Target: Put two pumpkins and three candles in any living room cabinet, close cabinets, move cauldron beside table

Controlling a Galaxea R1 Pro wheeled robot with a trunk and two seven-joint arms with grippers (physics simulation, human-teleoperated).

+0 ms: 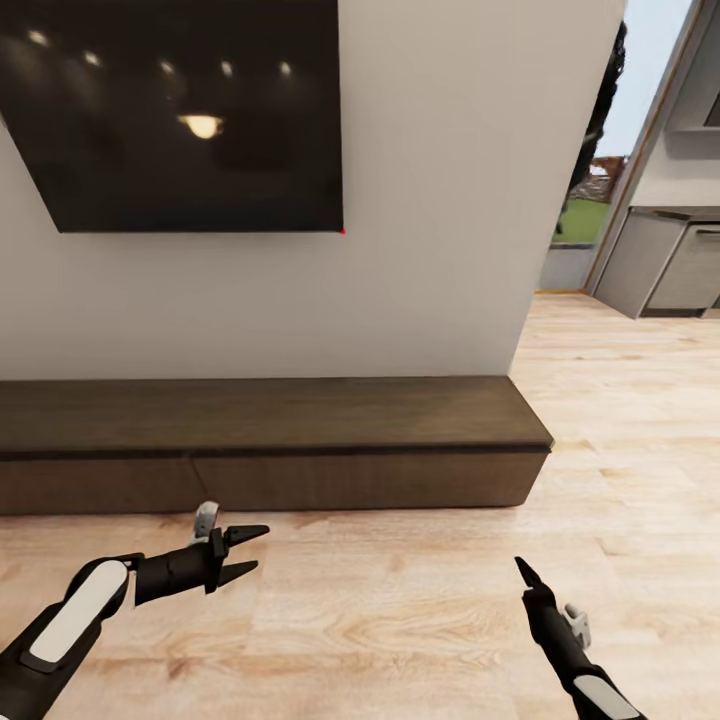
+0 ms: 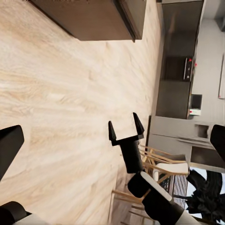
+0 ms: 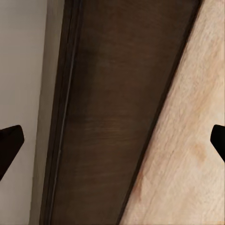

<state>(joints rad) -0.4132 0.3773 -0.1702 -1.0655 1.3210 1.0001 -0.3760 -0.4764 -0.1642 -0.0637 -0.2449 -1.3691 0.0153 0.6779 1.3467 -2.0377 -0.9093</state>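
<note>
Left gripper hangs low over the wood floor, fingers apart and empty, pointing rightward along the cabinet front. The cabinet lies just ahead of both arms, against the white wall; its long axis runs left to right across the head view, and its flat fronts look shut, with a seam between two fronts just above the left gripper. That arm is the nearer one to the front; judged from here, an opening move would start there. A dark wall screen hangs above the cabinet top, which is bare. Right gripper is low at the right, aimed toward the cabinet, fingers spread with nothing held; its own camera looks along the cabinet top's edge. No pumpkins or candles are in sight here. Far right, the floor runs on into a kitchen with grey units.
</note>
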